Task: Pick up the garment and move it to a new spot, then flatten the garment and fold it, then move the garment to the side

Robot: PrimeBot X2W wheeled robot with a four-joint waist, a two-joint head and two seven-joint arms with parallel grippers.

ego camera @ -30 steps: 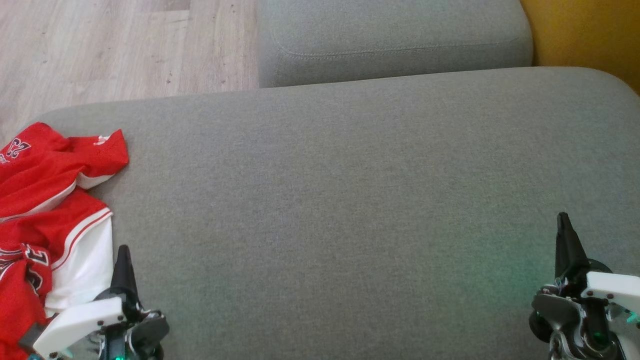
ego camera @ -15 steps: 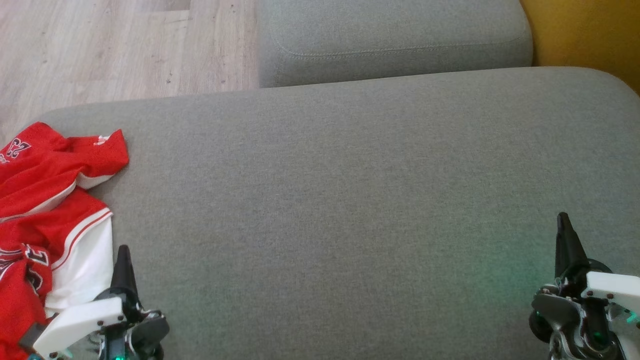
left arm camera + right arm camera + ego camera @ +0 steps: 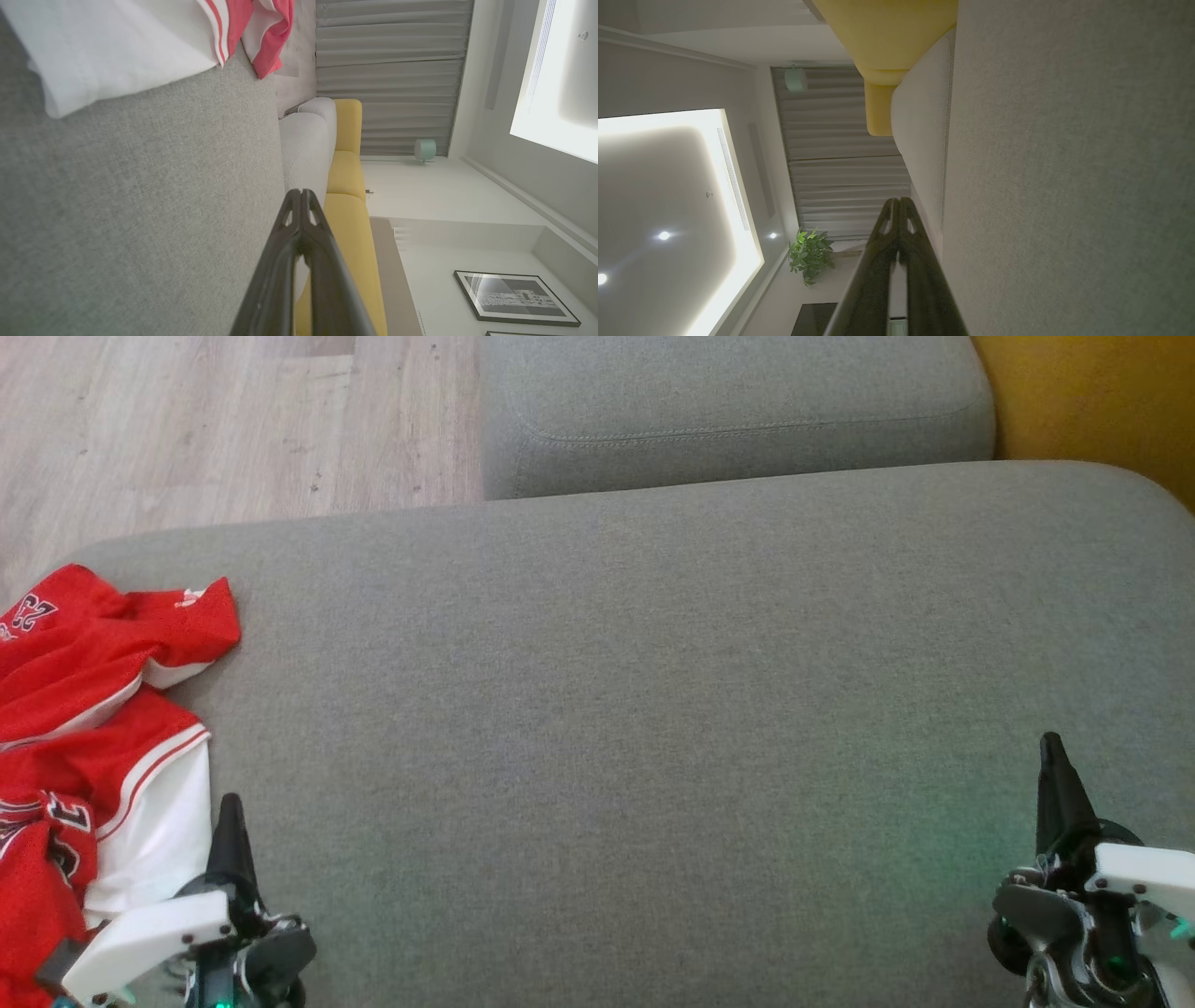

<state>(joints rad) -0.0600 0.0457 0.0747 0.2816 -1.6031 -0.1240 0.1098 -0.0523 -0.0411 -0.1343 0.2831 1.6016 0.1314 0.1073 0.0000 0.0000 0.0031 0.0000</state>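
The garment [image 3: 89,709], a red jersey with white trim and dark numbers, lies crumpled at the left edge of the grey cushion [image 3: 635,709]; its white and red folds also fill the top left of the left wrist view [image 3: 117,42]. My left gripper [image 3: 230,807] is shut and empty, just right of the garment's white panel, near the cushion's front edge. Its closed tips show in the left wrist view [image 3: 301,193]. My right gripper [image 3: 1052,747] is shut and empty at the lower right, far from the garment; its tips meet in the right wrist view [image 3: 899,201].
A second grey cushion [image 3: 728,411] sits behind the main one. Wooden floor [image 3: 205,420] lies at the upper left, and a yellow seat [image 3: 1092,401] at the upper right. Curtains [image 3: 392,70] and a potted plant [image 3: 810,254] stand in the room beyond.
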